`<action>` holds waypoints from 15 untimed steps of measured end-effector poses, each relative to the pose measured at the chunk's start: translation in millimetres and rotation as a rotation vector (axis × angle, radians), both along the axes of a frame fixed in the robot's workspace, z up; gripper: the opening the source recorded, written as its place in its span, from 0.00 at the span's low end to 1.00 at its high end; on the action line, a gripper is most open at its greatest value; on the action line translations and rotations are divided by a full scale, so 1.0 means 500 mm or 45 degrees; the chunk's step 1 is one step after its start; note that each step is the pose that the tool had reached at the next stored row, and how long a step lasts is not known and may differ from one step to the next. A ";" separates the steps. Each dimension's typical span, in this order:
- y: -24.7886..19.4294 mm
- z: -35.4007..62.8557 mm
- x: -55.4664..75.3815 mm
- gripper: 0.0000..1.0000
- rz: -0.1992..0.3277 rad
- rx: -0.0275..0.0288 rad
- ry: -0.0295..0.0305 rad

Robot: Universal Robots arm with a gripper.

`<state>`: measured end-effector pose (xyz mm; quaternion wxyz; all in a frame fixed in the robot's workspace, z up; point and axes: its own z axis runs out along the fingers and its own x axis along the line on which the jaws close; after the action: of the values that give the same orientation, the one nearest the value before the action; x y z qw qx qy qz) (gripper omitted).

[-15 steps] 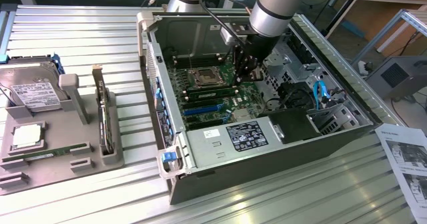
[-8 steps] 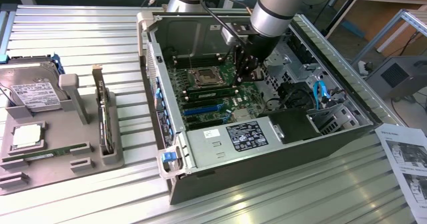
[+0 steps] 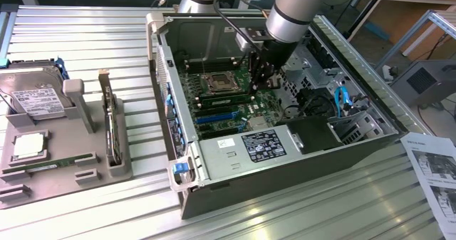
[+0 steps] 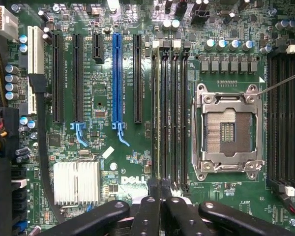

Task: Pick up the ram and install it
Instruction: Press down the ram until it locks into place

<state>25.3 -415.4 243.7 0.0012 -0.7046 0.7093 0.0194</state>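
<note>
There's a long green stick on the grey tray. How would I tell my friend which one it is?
Find the open computer case, then look to the exterior view's left for the grey tray beside it. On the tray, past the big hard drive and right in front of the square silver chip, lies the green stick. It is the only green memory stick there.

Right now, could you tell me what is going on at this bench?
A robot arm reaches down into an open computer case. Its end effector is shut and hangs over the memory slots, beside the empty processor socket. A green memory stick lies in the grey tray on the exterior view's left. A thin pale edge runs along the slot in line with the end effector; I cannot tell whether that is a held stick.
</note>
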 end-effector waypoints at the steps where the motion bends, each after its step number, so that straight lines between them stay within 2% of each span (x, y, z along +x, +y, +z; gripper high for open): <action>1: 0.0000 -0.001 0.000 0.11 0.000 -0.0001 0.0000; 15: -0.0001 -0.010 0.000 0.11 0.000 0.0007 0.0000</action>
<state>25.2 -415.4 238.5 0.0014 -0.7046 0.7093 0.0196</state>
